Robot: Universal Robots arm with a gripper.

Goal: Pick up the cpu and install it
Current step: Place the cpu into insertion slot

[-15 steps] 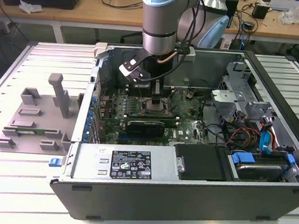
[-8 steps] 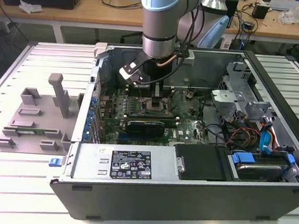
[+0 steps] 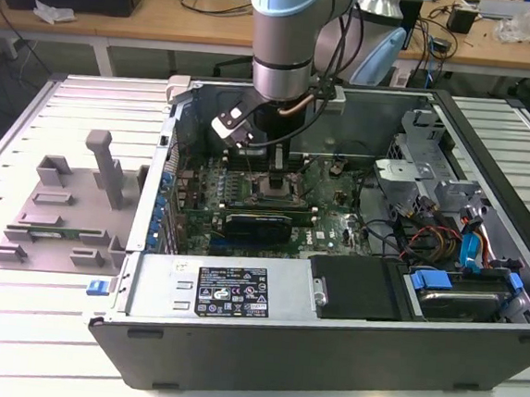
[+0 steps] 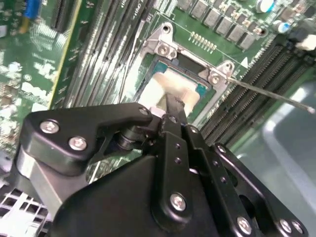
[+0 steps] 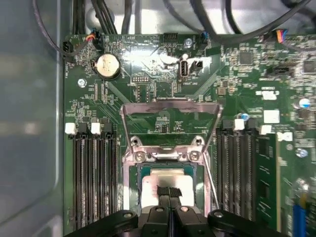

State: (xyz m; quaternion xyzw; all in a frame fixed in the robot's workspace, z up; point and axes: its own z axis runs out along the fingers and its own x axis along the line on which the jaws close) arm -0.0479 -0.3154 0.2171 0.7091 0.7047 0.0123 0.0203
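The cpu (image 5: 163,178), a silver-grey square with a thin green rim, lies flat inside the motherboard socket (image 5: 132,190), also seen as the cpu (image 4: 159,88) in the second wrist view. The socket's metal load frame (image 5: 170,106) stands swung open behind it. My gripper (image 5: 169,190) is directly over the chip, its two black fingers pressed together with the tips on or just above the cpu's top; they do not span its edges. From the exterior view, the gripper (image 3: 267,158) reaches down into the open computer case (image 3: 327,343) above the socket (image 3: 272,186).
Memory slots (image 5: 91,177) flank the socket on both sides. A thin metal lever (image 4: 266,94) sticks out beside it. A long black expansion card (image 3: 258,224), a drive bay (image 3: 359,286) and coloured cables (image 3: 429,239) crowd the case. A grey fixture (image 3: 69,205) sits on the table.
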